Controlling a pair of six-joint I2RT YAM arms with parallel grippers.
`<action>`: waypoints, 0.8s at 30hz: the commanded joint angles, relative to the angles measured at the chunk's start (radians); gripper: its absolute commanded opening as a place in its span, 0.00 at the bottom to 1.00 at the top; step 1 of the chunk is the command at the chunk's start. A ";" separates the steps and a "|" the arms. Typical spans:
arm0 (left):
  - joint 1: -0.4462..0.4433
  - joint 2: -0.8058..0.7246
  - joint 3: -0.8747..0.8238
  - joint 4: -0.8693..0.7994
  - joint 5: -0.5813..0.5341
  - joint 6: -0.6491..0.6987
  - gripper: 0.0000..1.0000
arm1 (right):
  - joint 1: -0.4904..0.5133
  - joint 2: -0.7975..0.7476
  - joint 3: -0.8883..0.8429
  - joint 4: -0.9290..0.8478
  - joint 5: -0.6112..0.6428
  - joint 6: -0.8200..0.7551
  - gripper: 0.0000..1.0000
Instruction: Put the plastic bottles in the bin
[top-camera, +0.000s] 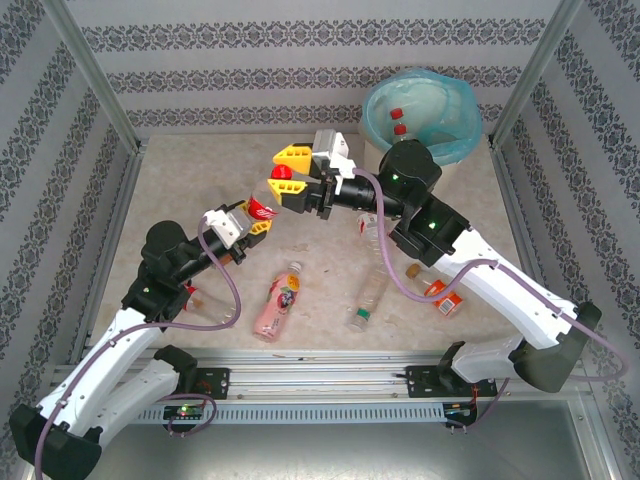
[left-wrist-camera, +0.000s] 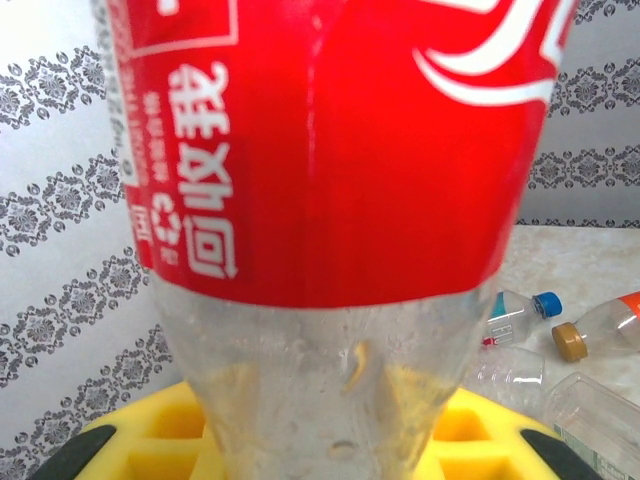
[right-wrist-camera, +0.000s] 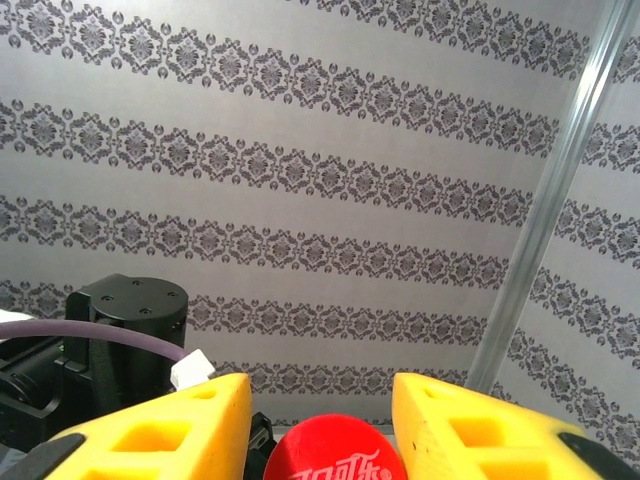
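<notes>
My left gripper (top-camera: 248, 222) is shut on the base of a clear plastic bottle (top-camera: 265, 205) with a red label, held up off the table and tilted toward the right arm. In the left wrist view this bottle (left-wrist-camera: 340, 150) rises between the yellow fingers (left-wrist-camera: 150, 435). Its red cap (right-wrist-camera: 335, 455) sits between the fingers of my right gripper (right-wrist-camera: 320, 430), which is open with a gap on each side of the cap. The bin (top-camera: 375, 110), lined with a turquoise bag, stands at the back right with two red-capped bottles (top-camera: 398, 120) inside.
A pink bottle (top-camera: 278, 300), a clear bottle (top-camera: 368, 300) and an orange bottle (top-camera: 442, 297) lie on the near table. Another clear bottle (top-camera: 372, 232) lies under the right arm. Patterned walls and metal posts enclose the table.
</notes>
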 joint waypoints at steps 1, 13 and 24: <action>-0.008 -0.018 -0.002 0.059 -0.005 0.008 0.00 | -0.001 -0.004 0.026 -0.017 -0.027 0.014 0.45; -0.009 -0.034 -0.004 0.062 -0.006 0.004 0.00 | 0.000 0.025 0.065 -0.059 -0.031 0.021 0.37; -0.008 -0.059 -0.006 0.082 -0.103 0.003 0.40 | -0.002 0.010 0.116 -0.101 0.092 0.028 0.00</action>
